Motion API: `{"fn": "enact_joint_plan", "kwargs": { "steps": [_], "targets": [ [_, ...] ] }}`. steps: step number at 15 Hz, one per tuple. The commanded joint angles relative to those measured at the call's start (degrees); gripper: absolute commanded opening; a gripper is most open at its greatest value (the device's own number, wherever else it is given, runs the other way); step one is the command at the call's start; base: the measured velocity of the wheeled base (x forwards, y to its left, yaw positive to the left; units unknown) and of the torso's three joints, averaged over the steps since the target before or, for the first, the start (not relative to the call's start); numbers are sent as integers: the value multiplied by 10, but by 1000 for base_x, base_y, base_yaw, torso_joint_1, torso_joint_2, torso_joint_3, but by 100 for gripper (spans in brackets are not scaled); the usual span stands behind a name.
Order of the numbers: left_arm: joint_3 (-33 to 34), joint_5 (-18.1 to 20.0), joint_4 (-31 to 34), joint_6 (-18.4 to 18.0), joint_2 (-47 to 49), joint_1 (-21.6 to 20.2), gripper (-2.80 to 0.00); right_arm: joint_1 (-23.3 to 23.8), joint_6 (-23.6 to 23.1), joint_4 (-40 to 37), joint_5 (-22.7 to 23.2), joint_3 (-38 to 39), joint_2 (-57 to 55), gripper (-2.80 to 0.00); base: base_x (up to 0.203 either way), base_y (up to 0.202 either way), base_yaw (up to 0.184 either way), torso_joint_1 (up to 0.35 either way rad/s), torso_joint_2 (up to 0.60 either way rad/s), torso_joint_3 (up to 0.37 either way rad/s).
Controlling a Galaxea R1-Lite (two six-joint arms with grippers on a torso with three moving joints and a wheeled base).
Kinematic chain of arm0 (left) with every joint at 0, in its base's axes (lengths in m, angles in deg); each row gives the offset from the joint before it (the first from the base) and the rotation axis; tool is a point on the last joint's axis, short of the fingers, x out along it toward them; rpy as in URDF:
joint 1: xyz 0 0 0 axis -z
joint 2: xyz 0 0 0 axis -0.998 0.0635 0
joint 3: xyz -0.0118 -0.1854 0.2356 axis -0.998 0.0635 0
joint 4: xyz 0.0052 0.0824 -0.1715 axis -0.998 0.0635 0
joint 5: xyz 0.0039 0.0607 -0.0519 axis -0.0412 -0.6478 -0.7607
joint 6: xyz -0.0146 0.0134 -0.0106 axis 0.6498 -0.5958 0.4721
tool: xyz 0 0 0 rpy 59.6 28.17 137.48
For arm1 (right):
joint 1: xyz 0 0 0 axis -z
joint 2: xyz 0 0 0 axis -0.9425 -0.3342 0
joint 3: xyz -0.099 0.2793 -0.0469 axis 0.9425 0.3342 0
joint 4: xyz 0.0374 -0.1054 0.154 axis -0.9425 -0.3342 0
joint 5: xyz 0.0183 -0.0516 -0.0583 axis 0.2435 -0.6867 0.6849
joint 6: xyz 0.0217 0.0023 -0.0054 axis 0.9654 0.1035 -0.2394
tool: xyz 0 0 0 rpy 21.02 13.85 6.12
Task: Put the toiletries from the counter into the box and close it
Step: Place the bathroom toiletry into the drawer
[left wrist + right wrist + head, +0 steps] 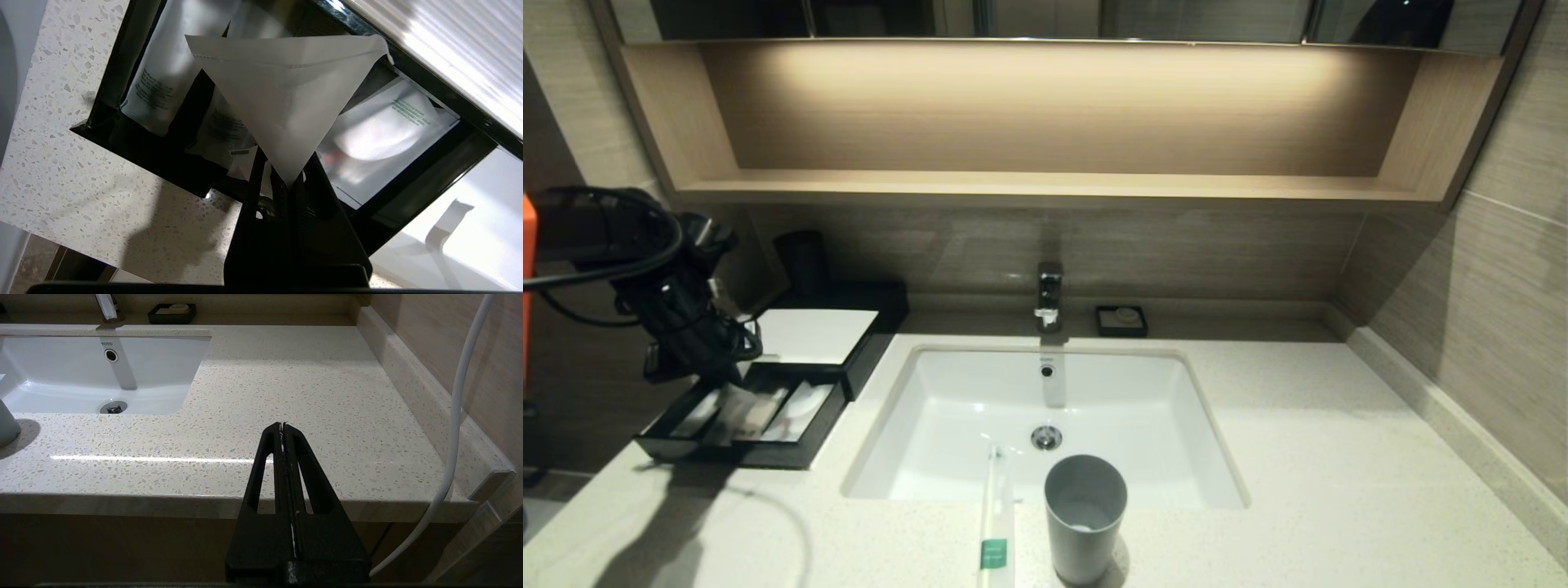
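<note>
My left gripper [286, 179] is shut on one corner of a flat translucent packet [286, 90], which hangs over the pulled-out drawer [135, 139] of the black box [813, 335]. Other packets [384, 130] lie in the drawer's compartments. In the head view the left arm [678, 310] hangs above the drawer [743, 453] at the counter's left. One cream paper-wrapped stick [996, 506] with a green band lies on the counter [1339, 457], its far end over the sink's front rim. My right gripper [282, 426] is shut and empty, just off the counter's front edge.
A grey cup [1085, 514] stands right beside the stick. The white sink [947, 392] fills the middle, with the faucet [1049, 294] and a small black soap dish [1121, 321] behind it. A dark tumbler [802, 260] stands behind the box. A white cable [453, 428] hangs near the right wall.
</note>
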Motion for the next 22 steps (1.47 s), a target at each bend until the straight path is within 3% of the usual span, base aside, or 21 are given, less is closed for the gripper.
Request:
{"fn": "enact_joint_plan", "kwargs": {
  "steps": [1,18,19,22],
  "targets": [
    [0,-1,4,0,14,-4,-280,0,0,0,0,1,0,-280,0,0,0,0,0,0],
    [1,-1,10,-8,50,-4,-280,0,0,0,0,1,1,-280,0,0,0,0,0,0],
    [1,-1,9,-7,49,-4,0,0,0,0,0,1,1,-280,0,0,0,0,0,0],
    [1,0,11,-7,41,-4,0,0,0,0,0,1,1,-280,0,0,0,0,0,0]
  ]
}}
